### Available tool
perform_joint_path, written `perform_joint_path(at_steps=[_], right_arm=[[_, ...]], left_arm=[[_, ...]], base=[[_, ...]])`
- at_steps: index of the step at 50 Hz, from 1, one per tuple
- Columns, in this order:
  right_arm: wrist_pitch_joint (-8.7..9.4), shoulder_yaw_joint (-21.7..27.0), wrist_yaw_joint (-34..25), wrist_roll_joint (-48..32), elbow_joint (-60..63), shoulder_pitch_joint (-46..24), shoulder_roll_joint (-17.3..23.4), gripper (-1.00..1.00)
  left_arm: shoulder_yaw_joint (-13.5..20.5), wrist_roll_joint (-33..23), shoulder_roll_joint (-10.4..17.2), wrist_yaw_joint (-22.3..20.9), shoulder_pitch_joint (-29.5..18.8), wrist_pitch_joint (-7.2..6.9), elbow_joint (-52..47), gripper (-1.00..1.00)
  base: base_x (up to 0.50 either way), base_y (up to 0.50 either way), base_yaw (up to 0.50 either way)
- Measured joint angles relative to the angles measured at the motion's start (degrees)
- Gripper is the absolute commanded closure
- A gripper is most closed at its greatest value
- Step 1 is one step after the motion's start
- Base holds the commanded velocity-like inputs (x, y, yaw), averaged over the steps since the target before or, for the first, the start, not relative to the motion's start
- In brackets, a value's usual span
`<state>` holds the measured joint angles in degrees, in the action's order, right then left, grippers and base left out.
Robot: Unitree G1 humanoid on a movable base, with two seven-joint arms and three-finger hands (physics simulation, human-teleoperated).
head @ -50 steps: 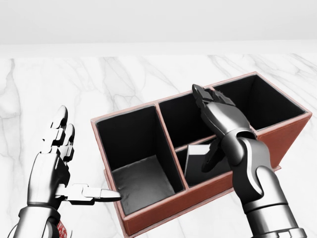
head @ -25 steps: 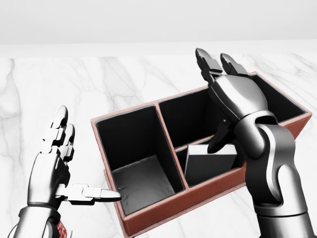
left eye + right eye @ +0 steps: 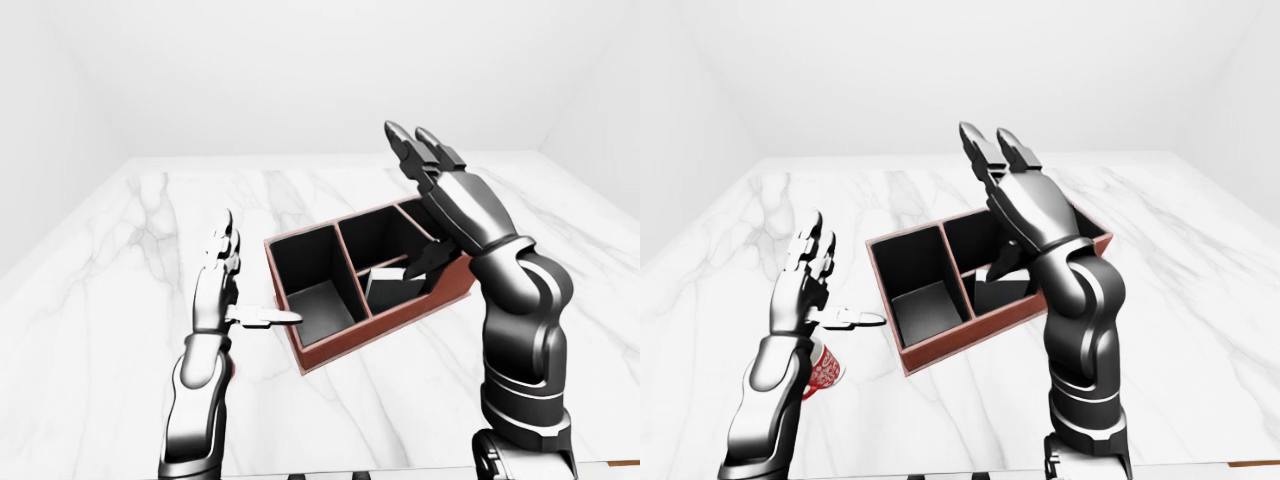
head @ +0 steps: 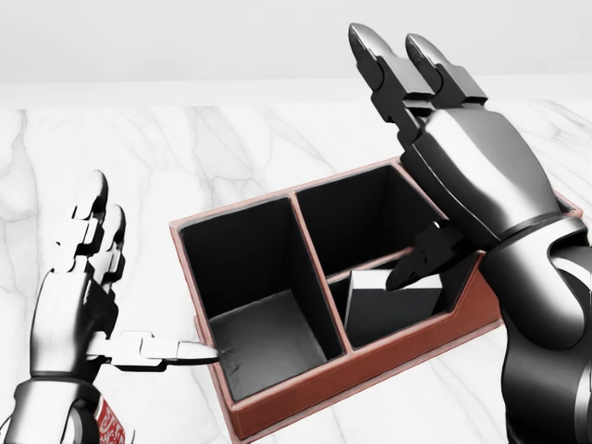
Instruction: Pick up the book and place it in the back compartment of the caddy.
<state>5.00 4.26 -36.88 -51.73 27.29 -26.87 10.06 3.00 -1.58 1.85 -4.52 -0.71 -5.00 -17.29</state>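
Book lying in caddy near compartment, not back one; right hand released above; left hand spread, empty.

open right hand above caddy, marble table

Red-brown caddy, black inside; white grey-veined marble table; perhaps red-and-white patterned cup.

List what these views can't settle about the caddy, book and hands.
- Caddy: its right end, partly hidden behind the right hand and forearm in all three views.
- Book: cover unreadable; lower part hidden by the caddy's wall.
- Red patterned object: mostly hidden by the left hand's arm; identity unclear.
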Motion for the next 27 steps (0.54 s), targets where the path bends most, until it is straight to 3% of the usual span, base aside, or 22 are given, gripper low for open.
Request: perform_joint_path(at_steps=[9, 27], right_arm=[[0.00, 0.96, -3.13, 2.03, 9.14, 1.25, 0.22, -1.00], [0.00, 2.84, -3.12, 4.99, 25.93, 2.03, 1.26, -1.00]], left_arm=[[0.60, 1.09, 0.16, -0.15, -0.45, 0.00, -5.99, -1.00], [0.80, 2.01, 0.20, -0.35, -0.51, 0.00, -11.43, -1.00]], base=[[0.00, 0.00, 0.00], [0.00, 0.00, 0.00]])
